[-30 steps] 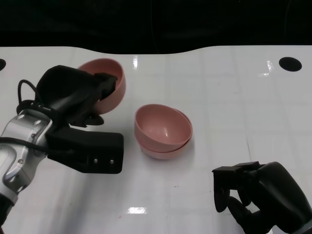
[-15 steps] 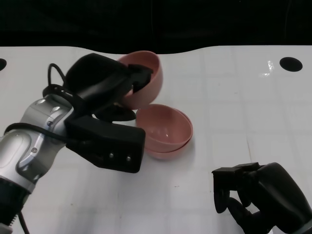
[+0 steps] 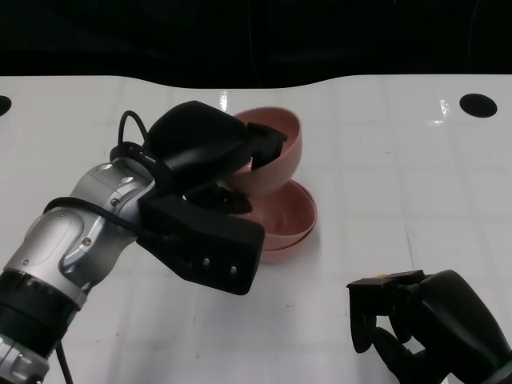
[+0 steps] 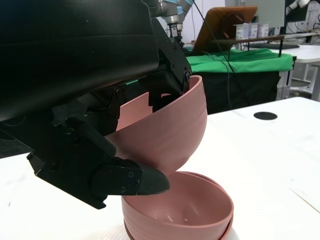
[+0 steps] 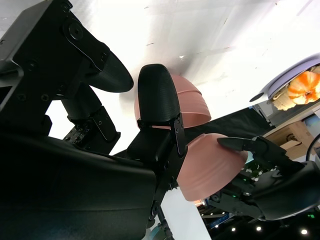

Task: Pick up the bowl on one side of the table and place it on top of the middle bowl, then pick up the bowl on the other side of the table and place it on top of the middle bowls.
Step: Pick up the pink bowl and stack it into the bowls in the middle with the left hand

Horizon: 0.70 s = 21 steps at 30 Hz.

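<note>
My left hand (image 3: 210, 152) grips a pink bowl (image 3: 278, 150) by its rim and holds it tilted in the air, just above and behind the stacked pink bowls (image 3: 286, 228) in the middle of the table. The left wrist view shows the held bowl (image 4: 165, 132) hanging a little above the stack (image 4: 185, 212), apart from it. In the right wrist view the held bowl (image 5: 205, 165) and the stack (image 5: 192, 107) both appear beyond my right hand's fingers. My right hand (image 3: 424, 324) rests low at the table's near right with its fingers curled in and nothing in them.
The white table (image 3: 400, 184) has a dark round hole (image 3: 478, 104) at the far right and another at the far left edge (image 3: 3, 104). Beyond the table's far edge it is dark.
My left hand has carried the bowl from the far left rightward to a spot over the stacked bowls. The right hand has stayed where it was.
</note>
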Tool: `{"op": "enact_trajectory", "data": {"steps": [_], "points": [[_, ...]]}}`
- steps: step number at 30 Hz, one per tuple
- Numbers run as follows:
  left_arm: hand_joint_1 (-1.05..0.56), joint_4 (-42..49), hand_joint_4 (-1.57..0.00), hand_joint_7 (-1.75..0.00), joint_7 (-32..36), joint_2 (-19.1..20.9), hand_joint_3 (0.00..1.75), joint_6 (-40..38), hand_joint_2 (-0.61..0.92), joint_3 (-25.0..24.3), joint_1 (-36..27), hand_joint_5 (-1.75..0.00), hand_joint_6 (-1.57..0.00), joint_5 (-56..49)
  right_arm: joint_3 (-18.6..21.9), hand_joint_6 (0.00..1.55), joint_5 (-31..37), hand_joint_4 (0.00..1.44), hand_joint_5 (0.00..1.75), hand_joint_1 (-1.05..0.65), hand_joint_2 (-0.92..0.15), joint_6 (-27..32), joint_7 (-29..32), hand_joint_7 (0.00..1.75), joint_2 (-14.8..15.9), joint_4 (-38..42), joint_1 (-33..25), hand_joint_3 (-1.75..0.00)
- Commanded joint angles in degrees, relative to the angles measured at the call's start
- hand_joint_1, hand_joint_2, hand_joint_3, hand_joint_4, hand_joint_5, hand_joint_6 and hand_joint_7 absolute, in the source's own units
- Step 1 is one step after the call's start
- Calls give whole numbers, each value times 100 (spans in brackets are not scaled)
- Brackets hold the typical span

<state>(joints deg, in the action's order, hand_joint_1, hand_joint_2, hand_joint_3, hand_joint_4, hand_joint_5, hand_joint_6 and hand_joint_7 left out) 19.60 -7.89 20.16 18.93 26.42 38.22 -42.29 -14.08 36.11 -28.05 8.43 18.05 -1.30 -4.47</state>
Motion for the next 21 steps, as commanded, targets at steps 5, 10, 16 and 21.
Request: {"op": "enact_trajectory", "data": {"steps": [5, 10, 16, 21], "points": [[-28, 322, -83, -105, -305, 13, 52, 192, 71, 129, 404, -175, -86, 15, -15, 84, 7, 99, 175, -6, -13, -9, 17, 160, -5, 31, 51, -163], [-26, 553, -86, -128, -485, -73, 53, 226, 72, 229, 560, -175, -82, 3, -24, 84, 29, 99, 175, -7, -13, -29, 49, 161, -14, 74, 85, -163], [-25, 739, -87, -153, -671, -152, 77, 187, 62, 367, 672, -175, -75, -93, -43, 83, 77, 99, 175, -9, -14, 35, 47, 161, -43, 21, 52, -163], [-23, 847, -87, -146, -659, -205, 69, 192, 63, 435, 693, -175, -76, -144, -51, 84, 105, 99, 175, -7, -13, 16, 85, 161, -54, 7, 54, -161]]}}
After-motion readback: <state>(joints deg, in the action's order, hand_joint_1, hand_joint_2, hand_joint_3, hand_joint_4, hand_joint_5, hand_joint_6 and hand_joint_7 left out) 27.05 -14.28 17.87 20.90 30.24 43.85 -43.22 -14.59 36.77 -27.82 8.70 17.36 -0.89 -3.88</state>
